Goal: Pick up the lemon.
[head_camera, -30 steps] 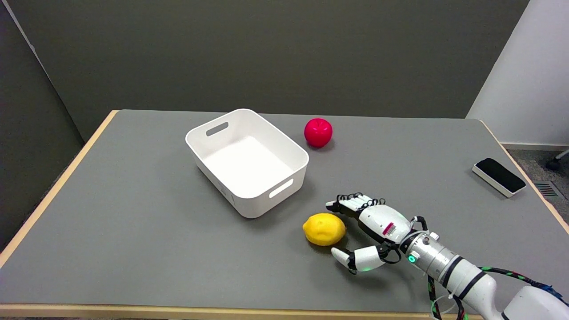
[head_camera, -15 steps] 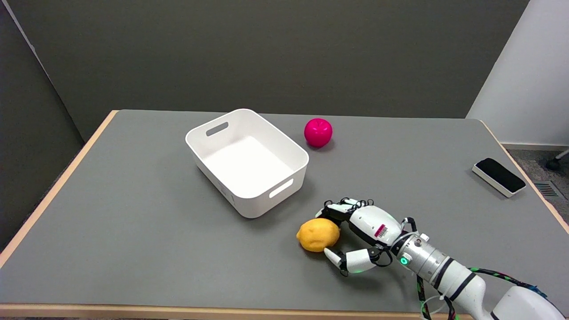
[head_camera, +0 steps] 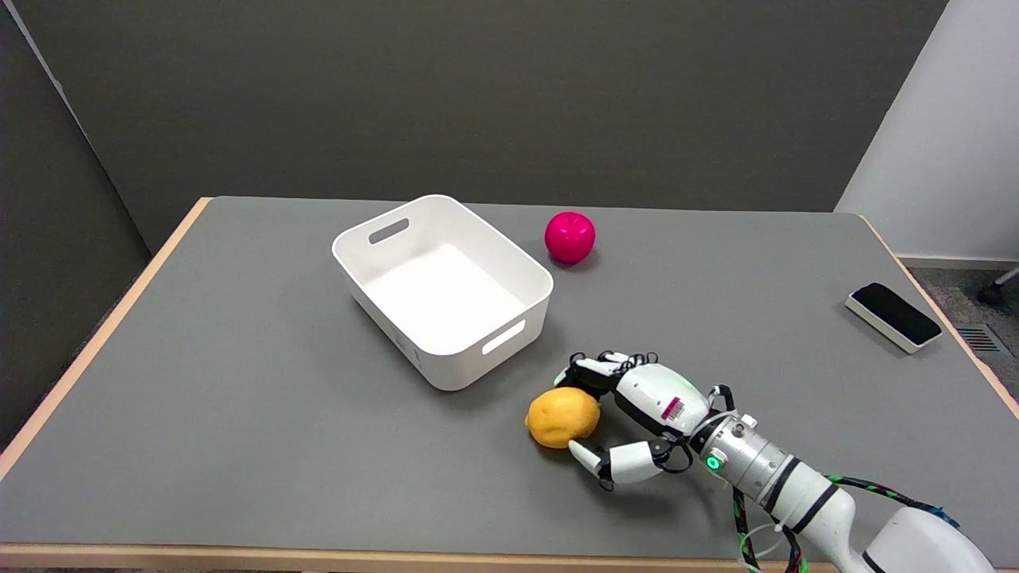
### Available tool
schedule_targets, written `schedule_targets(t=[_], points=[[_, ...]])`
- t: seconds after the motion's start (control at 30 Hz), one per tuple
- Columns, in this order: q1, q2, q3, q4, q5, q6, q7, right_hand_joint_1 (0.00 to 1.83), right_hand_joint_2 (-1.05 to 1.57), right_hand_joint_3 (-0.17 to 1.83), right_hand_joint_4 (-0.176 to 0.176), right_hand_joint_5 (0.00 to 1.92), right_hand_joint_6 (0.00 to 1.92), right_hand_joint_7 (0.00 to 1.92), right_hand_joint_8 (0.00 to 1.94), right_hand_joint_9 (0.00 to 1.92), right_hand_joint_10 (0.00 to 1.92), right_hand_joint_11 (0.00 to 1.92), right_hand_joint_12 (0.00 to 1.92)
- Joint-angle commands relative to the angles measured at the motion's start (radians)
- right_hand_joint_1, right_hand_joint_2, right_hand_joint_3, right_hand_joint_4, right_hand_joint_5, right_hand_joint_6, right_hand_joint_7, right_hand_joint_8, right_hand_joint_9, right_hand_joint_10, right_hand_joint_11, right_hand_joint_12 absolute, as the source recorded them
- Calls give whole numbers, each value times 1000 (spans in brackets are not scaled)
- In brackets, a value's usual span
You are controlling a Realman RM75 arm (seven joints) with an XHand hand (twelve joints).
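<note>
The yellow lemon lies on the grey table, just in front of the white bin's near corner. My right hand reaches in from the lower right and brackets the lemon's right side. Its fingers lie against the lemon's far upper side. The thumb is spread toward the near side, its tip just below the fruit. The hand has not closed around the lemon, which still rests on the table.
An empty white bin with handle slots stands left of centre. A pink-red apple sits to the right of it. A black-and-white flat device lies near the right edge. The table's near edge runs just below the arm.
My right hand has moved left onto the lemon, and the lemon has shifted a little to the left with it. Bin, apple and device are unmoved.
</note>
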Motion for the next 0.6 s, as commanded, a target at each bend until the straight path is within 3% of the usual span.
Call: schedule_targets(t=[0.03,0.07,0.1,0.13,0.33,0.53,0.6], points=[[85,-36,-10,-42,0,-15,20,976,1221,311,-160,551,1658,469,1457,585,1291,364,1629],[94,-39,-11,-42,0,-14,20,991,1227,298,-129,546,1647,501,1531,597,1302,380,1626],[103,-41,-12,-42,0,-14,20,1027,1251,250,-60,532,1619,562,1651,615,1307,390,1599],[113,-43,-11,-40,0,-14,19,1056,1264,222,-17,523,1596,605,1739,629,1326,400,1594],[176,-45,6,23,0,15,13,1105,1185,361,-98,555,1515,628,1823,651,1580,356,1807],[254,-16,46,148,0,79,-29,1137,1192,326,-146,552,1488,657,1819,685,1613,372,1855],[282,-6,57,196,0,107,-69,1147,1141,426,-166,543,1508,690,1810,686,1626,360,1858]])
